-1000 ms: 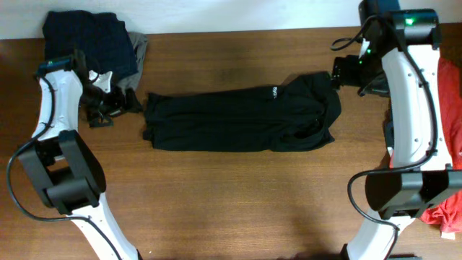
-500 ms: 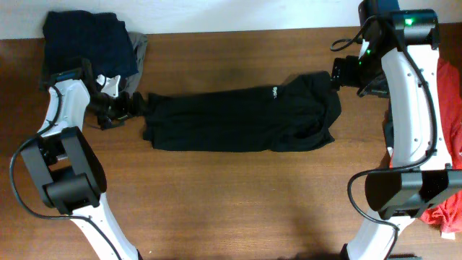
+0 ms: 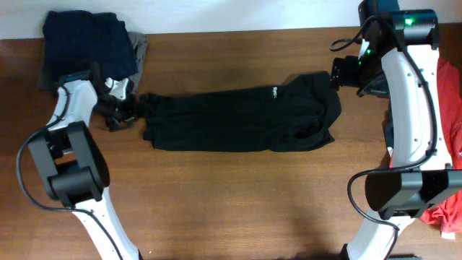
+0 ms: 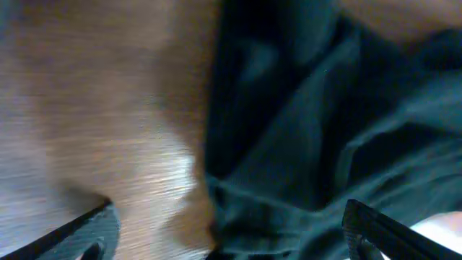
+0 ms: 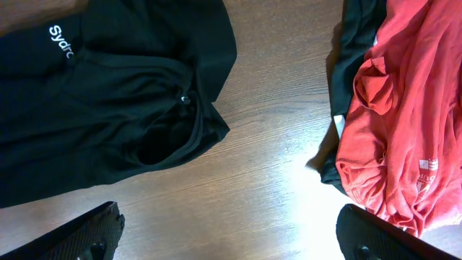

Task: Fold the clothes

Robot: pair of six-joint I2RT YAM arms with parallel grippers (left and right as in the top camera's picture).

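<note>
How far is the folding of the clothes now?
Looks done: the navy garment lies folded at the far left corner; the black garment is already a long strip. In hand: the open left hand sits at the strip's left end, the open right hand near its right end, neither gripping. Left: folding the strip shorter, then the crumpled red garment.

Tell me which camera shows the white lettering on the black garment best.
Right wrist: the lettering is large and sharp on the black garment. Overhead shows it as a tiny unreadable mark; left wrist shows only blurred black fabric.

Rumpled black garment (image 3: 238, 119), long flat strip
</note>
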